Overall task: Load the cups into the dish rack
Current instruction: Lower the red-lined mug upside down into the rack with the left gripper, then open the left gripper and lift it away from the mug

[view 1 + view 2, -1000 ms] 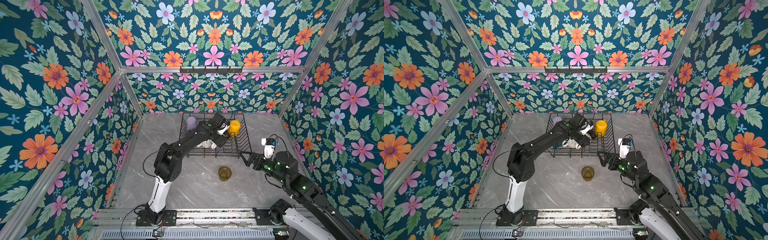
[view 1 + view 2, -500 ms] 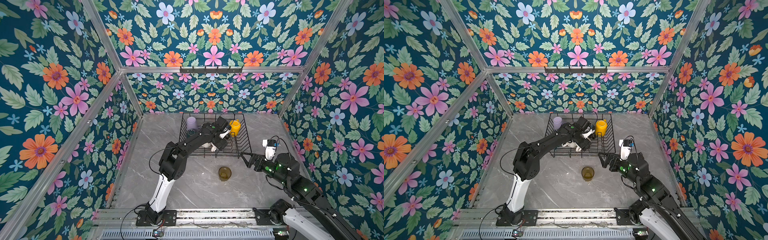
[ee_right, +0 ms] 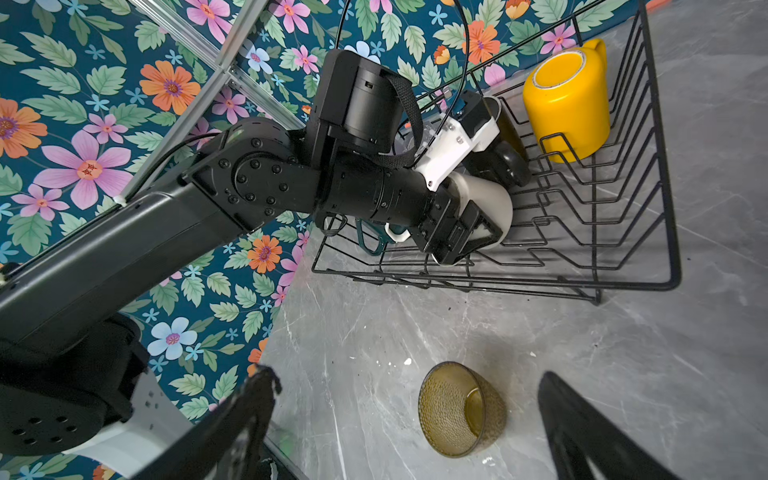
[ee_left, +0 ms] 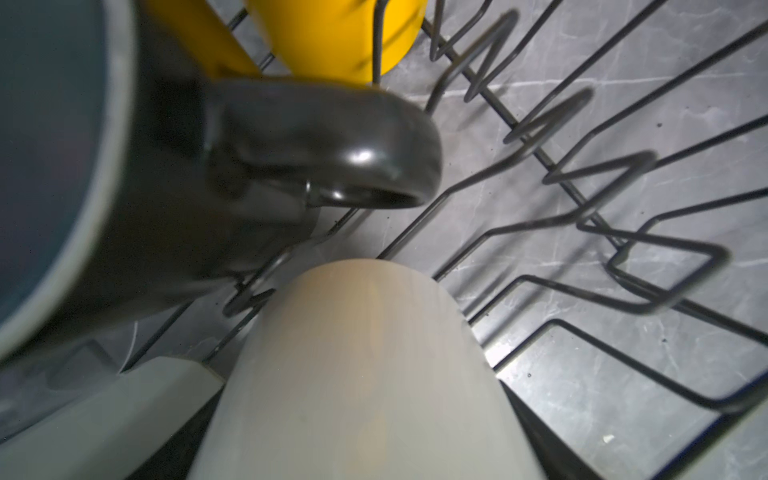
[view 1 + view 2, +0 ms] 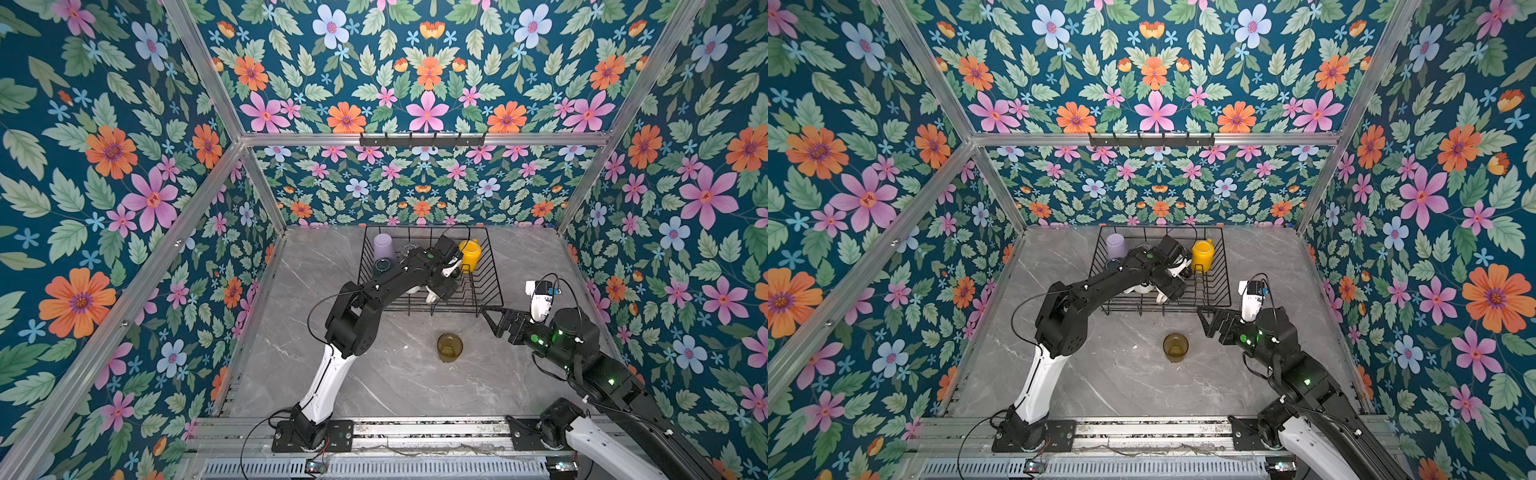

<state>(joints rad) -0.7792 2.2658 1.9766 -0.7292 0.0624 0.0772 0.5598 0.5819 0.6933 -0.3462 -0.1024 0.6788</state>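
Grey marble tabletop [image 5: 374, 386] is carrying the dish rack [image 3: 519, 282] at the back. Over the last second the left jaws are easing slightly lower among the dividers, with the white mug [image 3: 486, 203] between them, so placement is probably finishing. They are spreading wide around the mug's sides; gripping or loosened, cannot tell. Olive glass [image 5: 449, 347] is standing alone on the tabletop, outside the rack. Right jaws are hovering wide open near it, not touching.
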